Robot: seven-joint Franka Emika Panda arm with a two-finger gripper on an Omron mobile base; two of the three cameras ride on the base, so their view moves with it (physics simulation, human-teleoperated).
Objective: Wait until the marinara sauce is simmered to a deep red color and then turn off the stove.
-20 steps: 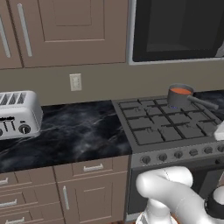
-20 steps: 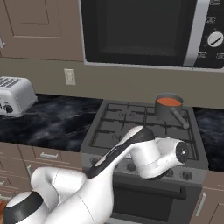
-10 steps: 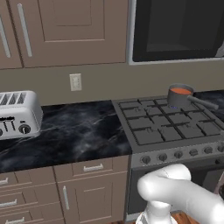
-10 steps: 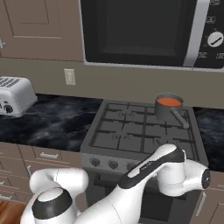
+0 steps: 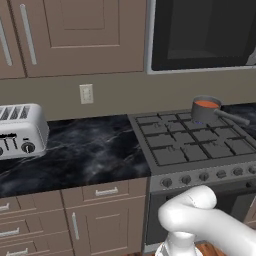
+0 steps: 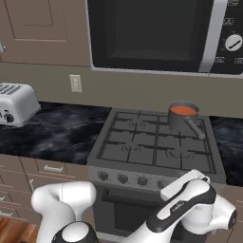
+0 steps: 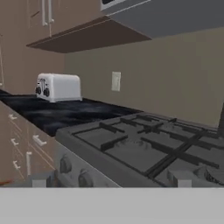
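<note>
Claw's wide open with nothing in it, parked low in front of the stove (image 6: 156, 147) at about knob (image 6: 122, 178) height, and I'd guess that's so it can reach a knob fast once the colour's right. Sauce (image 5: 206, 104) sits in the pan (image 6: 182, 117) on the back right burner, handle pointing toward the front, still more orange-red than deep red to me. Toaster (image 5: 21, 131) is off on the counter (image 5: 90, 150). Only writing I spot is small lettering on the arm (image 6: 179, 206), too tiny to read.

White toaster (image 5: 21, 131) on black marble counter (image 5: 90, 150); microwave (image 6: 152, 33) above
</note>
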